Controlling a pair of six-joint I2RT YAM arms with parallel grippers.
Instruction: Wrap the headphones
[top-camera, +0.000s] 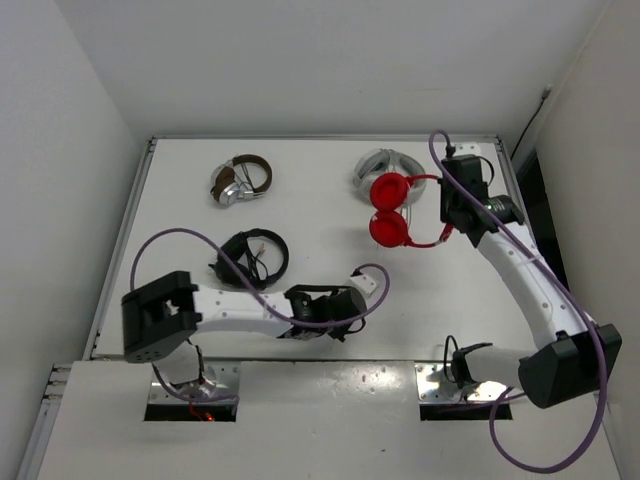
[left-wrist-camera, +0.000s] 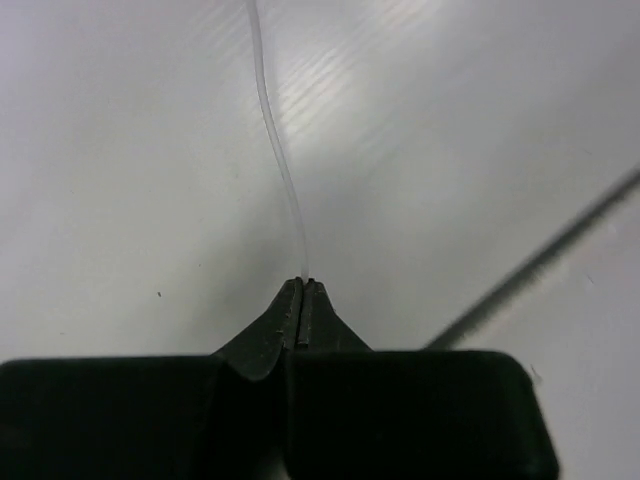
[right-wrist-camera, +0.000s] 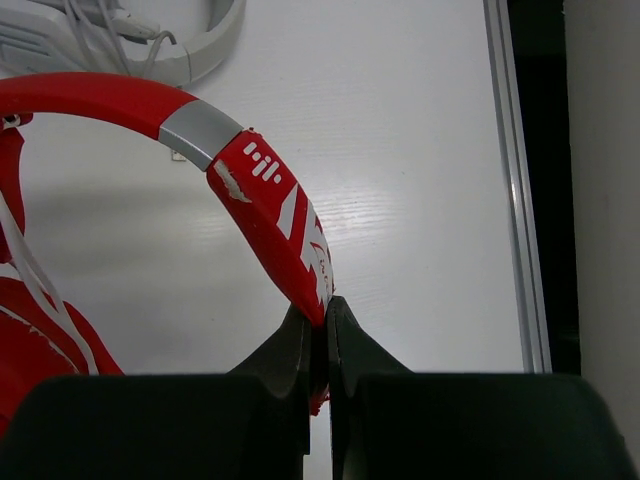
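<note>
Left claw (left-wrist-camera: 303, 285) pinching white cable (left-wrist-camera: 281, 170); right claw (right-wrist-camera: 322, 308) pinching headband of red headphones (right-wrist-camera: 268, 205).

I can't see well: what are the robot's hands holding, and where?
The right gripper pinches the red headphones' headband; left gripper pinches a thin white cable.

Headphones (right-wrist-camera: 270, 215): glossy red plastic headband, scuffed white print, one matt silver-grey segment. Cable (left-wrist-camera: 280, 170) thin, smooth, translucent white plastic. Table (left-wrist-camera: 450, 150) white, smooth, faint ribbed sheen; jaws matt black plastic.
</note>
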